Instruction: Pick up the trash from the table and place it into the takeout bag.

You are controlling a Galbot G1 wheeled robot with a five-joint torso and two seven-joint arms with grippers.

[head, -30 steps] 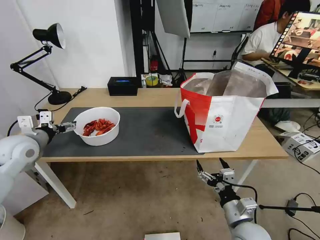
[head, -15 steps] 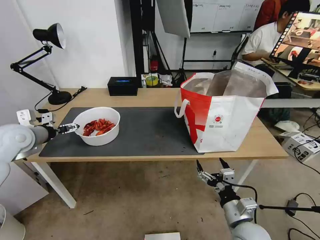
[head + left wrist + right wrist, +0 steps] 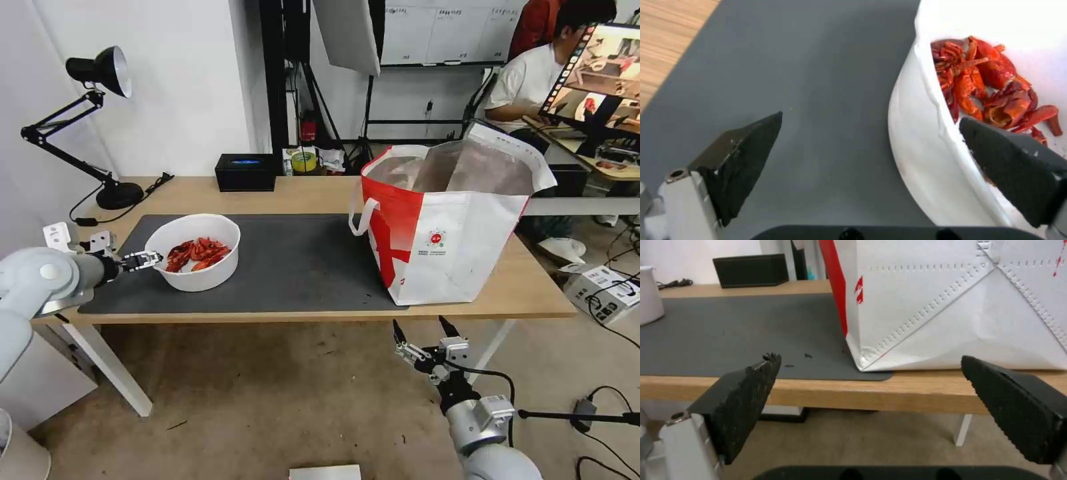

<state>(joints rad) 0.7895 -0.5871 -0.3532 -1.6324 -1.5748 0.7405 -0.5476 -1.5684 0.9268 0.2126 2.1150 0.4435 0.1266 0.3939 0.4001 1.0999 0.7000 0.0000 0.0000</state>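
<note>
- Table (image 3: pixel 320 193): light-wood top with a dark grey mat (image 3: pixel 293 260) covering most of its middle.
- Takeout bag (image 3: pixel 453 227): stands upright and open-mouthed on the robot's right end of the table, its near corner resting on the mat edge; well apart from the bowl.
- Bowl (image 3: pixel 195 252): white, round, holding red crayfish shells (image 3: pixel 991 83); sits on the mat toward the robot's left. Judged light and thin-walled, with a smooth and possibly greasy surface; loose shells will spill if it tilts. The rim is the practical place to take hold, one finger inside and one outside, keeping the bowl level.
- Left gripper (image 3: pixel 148 259): at the bowl's left rim, fingers spread. In the left wrist view one finger (image 3: pixel 1013 166) sits over the inside of the wall and the other (image 3: pixel 746 156) hangs outside above the mat, so the wall lies between them, not yet pinched.
- Right gripper (image 3: pixel 421 333): parked just off the table's front edge, in front of the bag, fingers spread and empty.
</note>
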